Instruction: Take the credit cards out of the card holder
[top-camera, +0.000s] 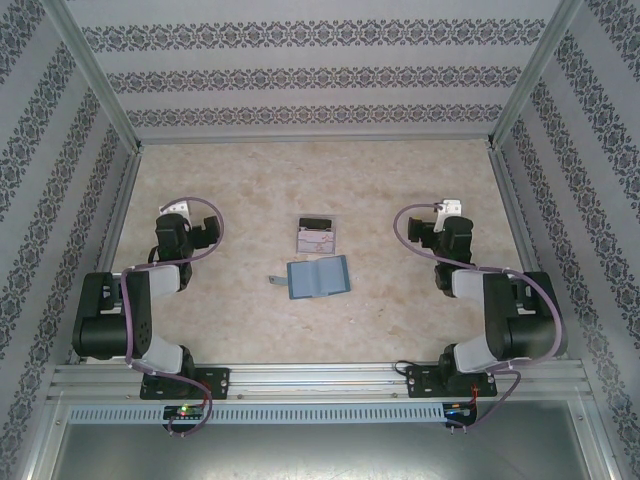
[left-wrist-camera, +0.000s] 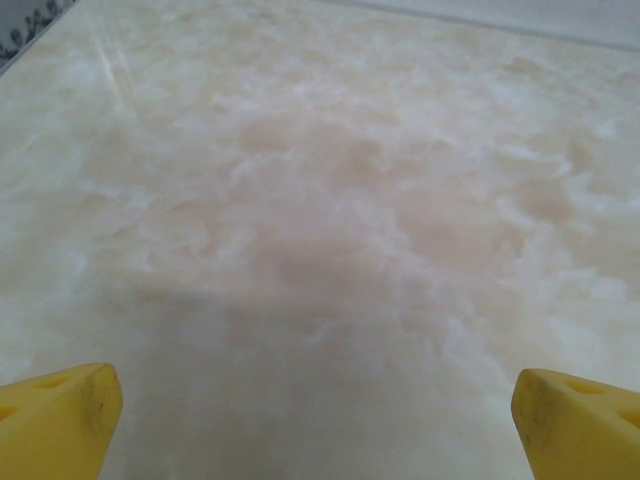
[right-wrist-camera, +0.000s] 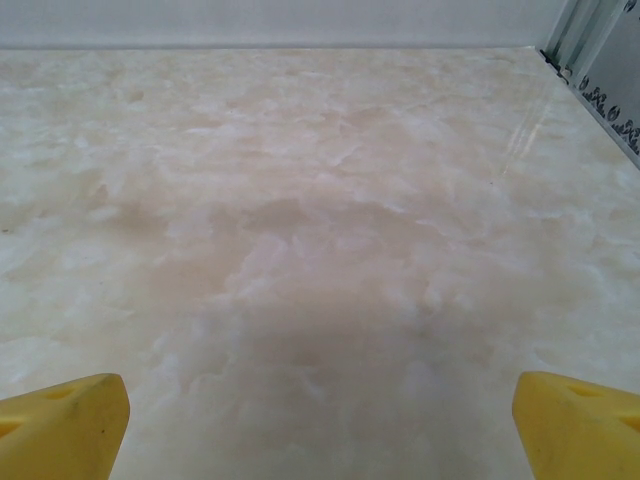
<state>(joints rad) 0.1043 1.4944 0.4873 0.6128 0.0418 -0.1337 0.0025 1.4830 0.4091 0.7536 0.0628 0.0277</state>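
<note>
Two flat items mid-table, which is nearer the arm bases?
The teal wallet, lying open. The clear tray sits just beyond it, farther back.

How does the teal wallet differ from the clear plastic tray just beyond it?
The teal-blue bifold card holder is opaque; the transparent plastic tray shows pale and dark contents through it. The card holder lies spread open and looks wider; the tray looks narrower. The card holder sits nearer the arm bases, the tray farther back. Both lie flat on the beige marbled table.

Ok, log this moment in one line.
left gripper open | right gripper open | wallet lying open | cards in tray beyond wallet
</note>
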